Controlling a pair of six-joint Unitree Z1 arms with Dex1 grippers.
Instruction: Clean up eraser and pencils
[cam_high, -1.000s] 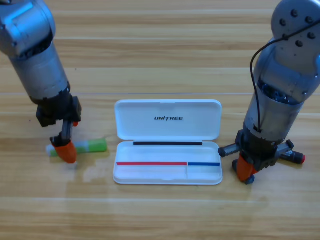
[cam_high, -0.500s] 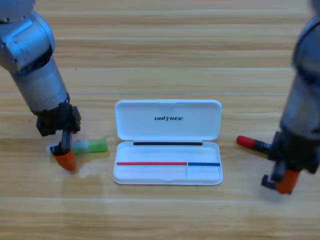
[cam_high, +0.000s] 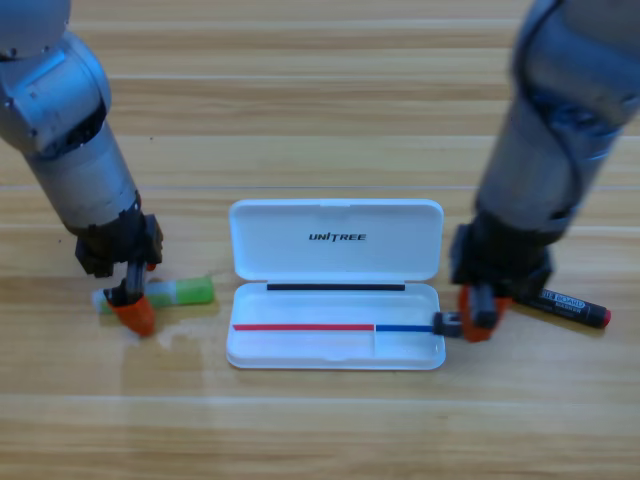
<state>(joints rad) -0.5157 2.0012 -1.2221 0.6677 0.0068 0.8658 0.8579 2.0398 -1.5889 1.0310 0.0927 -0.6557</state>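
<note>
The pale whitish-green pencil (cam_high: 176, 293) lies on the table left of the white case (cam_high: 300, 352), its bright green end toward the case. My left gripper (cam_high: 130, 310) points down onto that pencil's left end and hides part of it. The black marker (cam_high: 563, 305) with a red cap lies right of the case, cap to the left. My right gripper (cam_high: 474, 322) is at the case's right edge, shut on the small dark eraser (cam_high: 447, 323), which sticks out leftward over the case's rim.
The case lies open at the table's middle, its lid (cam_high: 335, 240) folded back toward the far side. The right arm's grey body (cam_high: 545, 150) rises above the marker's left end.
The right gripper swung out to the lower right with the eraser, then came back left to the case's right edge. The left gripper shifted slightly at the green pencil, which stayed put.
</note>
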